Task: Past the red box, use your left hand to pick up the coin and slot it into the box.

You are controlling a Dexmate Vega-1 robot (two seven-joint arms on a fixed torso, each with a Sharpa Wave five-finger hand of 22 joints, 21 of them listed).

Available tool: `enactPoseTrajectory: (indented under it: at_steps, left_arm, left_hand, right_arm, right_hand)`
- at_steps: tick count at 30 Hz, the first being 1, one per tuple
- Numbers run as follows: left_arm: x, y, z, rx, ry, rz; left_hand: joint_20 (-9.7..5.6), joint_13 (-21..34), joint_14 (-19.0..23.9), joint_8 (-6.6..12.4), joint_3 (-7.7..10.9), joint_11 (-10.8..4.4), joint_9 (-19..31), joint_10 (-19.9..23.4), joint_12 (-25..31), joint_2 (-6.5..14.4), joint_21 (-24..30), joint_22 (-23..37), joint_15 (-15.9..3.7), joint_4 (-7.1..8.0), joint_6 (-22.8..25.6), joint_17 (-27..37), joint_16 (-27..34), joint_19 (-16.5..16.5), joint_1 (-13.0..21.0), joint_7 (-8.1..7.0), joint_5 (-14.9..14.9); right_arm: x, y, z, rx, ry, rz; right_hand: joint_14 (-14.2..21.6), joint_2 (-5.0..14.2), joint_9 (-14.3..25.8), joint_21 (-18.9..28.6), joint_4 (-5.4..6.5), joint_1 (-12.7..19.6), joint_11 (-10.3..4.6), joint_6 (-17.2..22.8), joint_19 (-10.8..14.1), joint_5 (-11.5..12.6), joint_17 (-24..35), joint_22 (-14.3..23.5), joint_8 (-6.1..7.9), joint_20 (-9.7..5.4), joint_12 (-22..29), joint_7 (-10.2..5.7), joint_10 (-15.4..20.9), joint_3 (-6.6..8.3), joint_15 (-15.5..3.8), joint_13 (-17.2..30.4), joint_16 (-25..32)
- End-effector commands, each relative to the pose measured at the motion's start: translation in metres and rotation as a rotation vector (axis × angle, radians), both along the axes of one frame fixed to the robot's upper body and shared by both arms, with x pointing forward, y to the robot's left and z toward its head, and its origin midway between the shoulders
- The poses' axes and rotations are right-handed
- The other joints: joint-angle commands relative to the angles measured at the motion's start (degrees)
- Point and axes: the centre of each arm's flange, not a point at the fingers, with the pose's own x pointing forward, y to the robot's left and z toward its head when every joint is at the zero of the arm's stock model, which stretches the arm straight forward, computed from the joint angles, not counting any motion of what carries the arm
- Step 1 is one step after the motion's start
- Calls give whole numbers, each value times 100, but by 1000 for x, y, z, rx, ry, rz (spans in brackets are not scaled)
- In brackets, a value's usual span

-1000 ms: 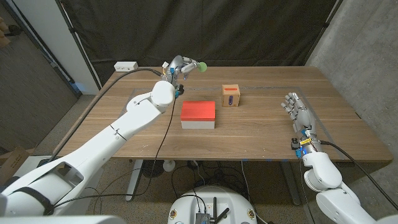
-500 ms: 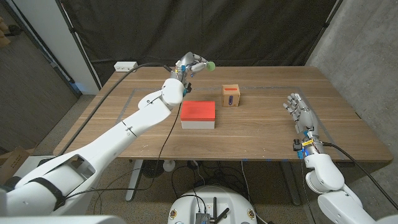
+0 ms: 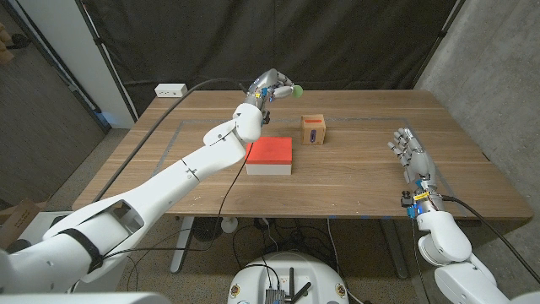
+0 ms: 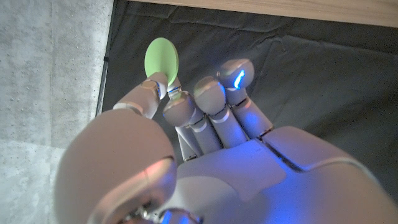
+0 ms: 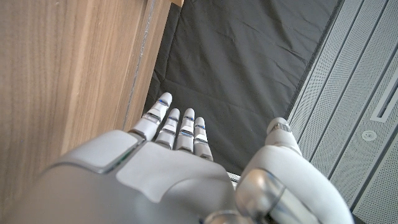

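Up in the frame's upper middle, the left hand (image 3: 270, 85) pinches a green coin (image 3: 288, 90) above the bench (image 3: 354, 181), beyond the red box (image 3: 269, 154). At right, the right hand (image 3: 411, 154) waits empty, fingers apart.

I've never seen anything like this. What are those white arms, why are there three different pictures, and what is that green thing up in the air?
The white arms belong to a robot standing at a wooden table. One picture looks down from a camera on its head; the other two come from cameras on its wrists, looking along the palm of each hand, so they appear turned around.

The left hand is raised over the far side of the table and pinches a green coin between its fingertips; the left wrist view shows the same coin close up. The right hand holds nothing, fingers apart, near the table's right edge.

On the table sit a red box and a small wooden box with a slot.
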Motion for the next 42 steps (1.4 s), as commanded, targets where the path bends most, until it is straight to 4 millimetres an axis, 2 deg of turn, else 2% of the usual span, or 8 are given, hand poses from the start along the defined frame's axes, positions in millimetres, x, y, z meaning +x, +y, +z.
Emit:
enactPoseTrajectory:
  at_steps: [1, 22, 42]
  left_arm:
    - [3, -20, 5, 91, -41, 72]
    - [14, -56, 7, 282, -121, 189]
    - [30, -80, 2, 427, -90, 281]
  left_hand:
    - [-308, 27, 16, 16, 24, -29, 28, 22, 49, -34, 40, 71, -9, -12, 221, -9, 2, 13, 30, 169, -5]
    - [-309, 15, 34, 15, -10, -31, 18, 17, 54, -54, -26, 47, -8, -16, 244, 9, 40, -13, 60, 136, -3]
    - [-309, 26, 28, 7, -14, -34, -15, -2, 58, -62, -4, 108, -6, -9, 249, 42, 47, -3, 53, 102, 4]
  right_arm:
    - [-2, -2, -1, 6, 3, -1]
    - [-1, -6, -4, 14, 9, -8]
    - [-1, -8, -7, 22, 9, -16]
  right_hand:
    - [58, 65, 33, 38, -22, 31, 3, 54, 53, 11, -4, 18, 16, -25, 18, 9, 43, -15, -8, 31, 29]
    - [63, 73, 33, 36, -24, 41, -4, 72, 59, 11, -5, 18, 15, -44, 14, 8, 52, -16, -20, 31, 27]
    - [67, 79, 33, 39, -24, 47, 0, 76, 77, 10, -6, 17, 10, -57, 10, 7, 54, -17, -26, 31, 26]
